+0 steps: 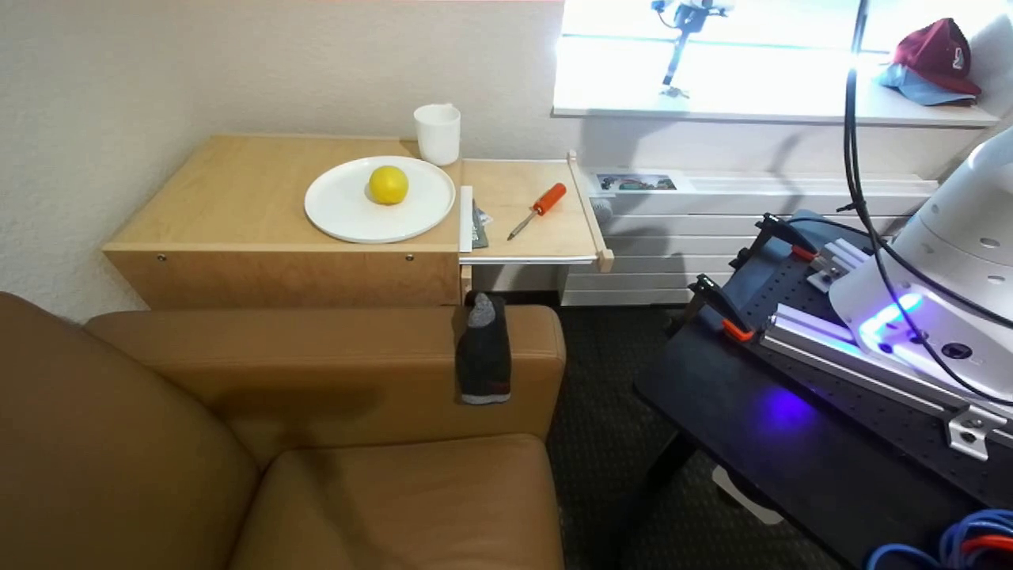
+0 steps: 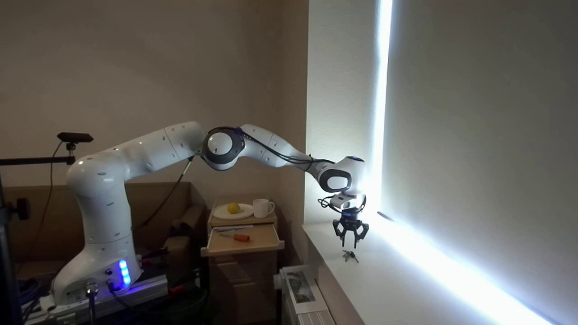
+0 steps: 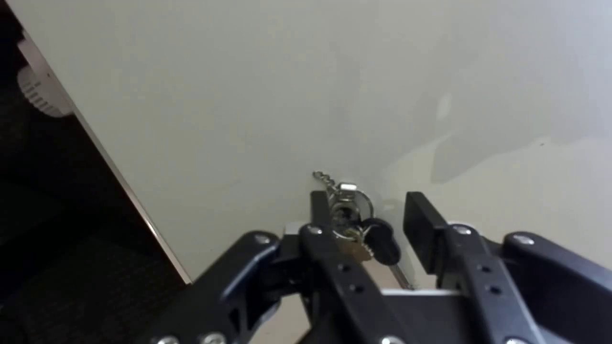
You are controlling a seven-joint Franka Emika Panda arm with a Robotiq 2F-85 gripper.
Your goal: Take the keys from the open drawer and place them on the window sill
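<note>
The keys [image 2: 350,256] lie on the white window sill [image 2: 384,289] as a small metallic bunch. They also show on the sill in an exterior view [image 1: 674,93]. In the wrist view the keys [image 3: 381,241] have a ring, a short chain and a dark key head, partly hidden by a finger. My gripper [image 2: 349,246] is open and stands just above the keys, pointing down. In the wrist view its fingertips [image 3: 366,208] are apart, with the keys seen between and below them. The open drawer [image 1: 506,174] holds an orange-handled screwdriver [image 1: 548,199] and some flat papers or cards.
A white plate [image 1: 340,210] with a yellow ball-like fruit [image 1: 388,185] and a white mug [image 1: 438,134] stand on the cabinet top. Caps [image 1: 934,63] sit at the sill's far end. A radiator [image 1: 633,237] is below the sill. A sock [image 1: 484,352] lies on the sofa arm.
</note>
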